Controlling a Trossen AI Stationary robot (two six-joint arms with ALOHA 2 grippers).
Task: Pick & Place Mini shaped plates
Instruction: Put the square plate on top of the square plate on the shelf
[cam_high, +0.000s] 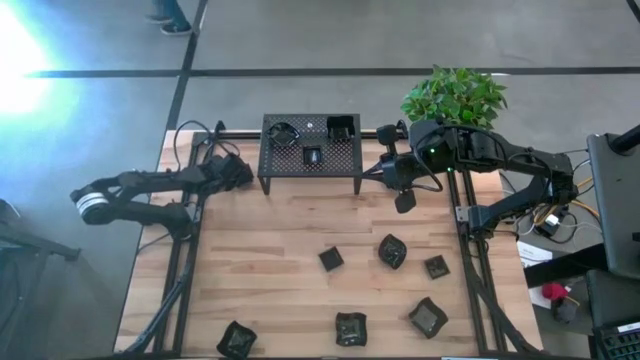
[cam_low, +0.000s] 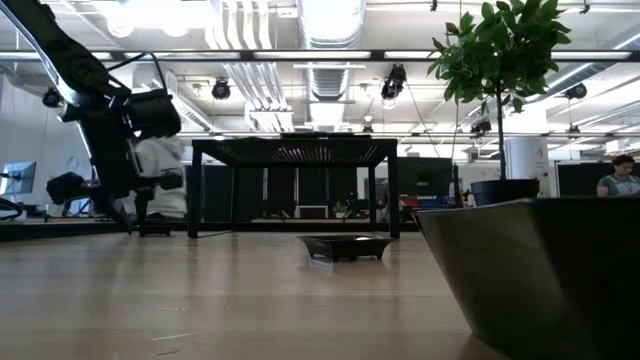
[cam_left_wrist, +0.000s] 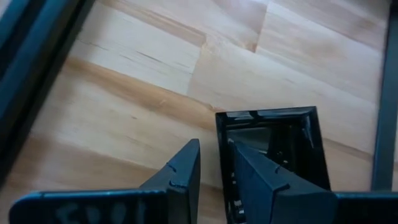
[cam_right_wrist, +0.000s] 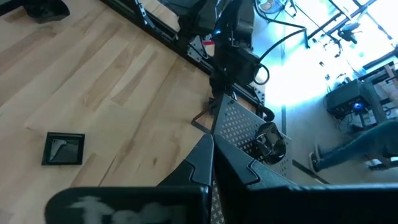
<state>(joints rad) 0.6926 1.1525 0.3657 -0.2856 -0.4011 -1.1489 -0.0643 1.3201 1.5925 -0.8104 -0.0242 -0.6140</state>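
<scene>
My left gripper is by the left end of the black perforated rack and is part open around the rim of a small dark square plate. My right gripper hovers off the rack's right end, shut and empty. Three small dark things sit on the rack top, one of them a square plate. Several mini plates lie flat on the wooden table, among them a square one, a rounded one and one at the near edge. My left gripper straddles the square plate's raised rim at one side. One finger is outside the rim and the other finger is inside the dish. The plate sticks out forward from the fingertips over the wooden table.
A potted plant stands at the table's far right corner behind my right arm. Black frame rails run along both table sides. In the low view one plate lies mid-table and another looms large nearby. Bare wood spreads in front of the rack.
</scene>
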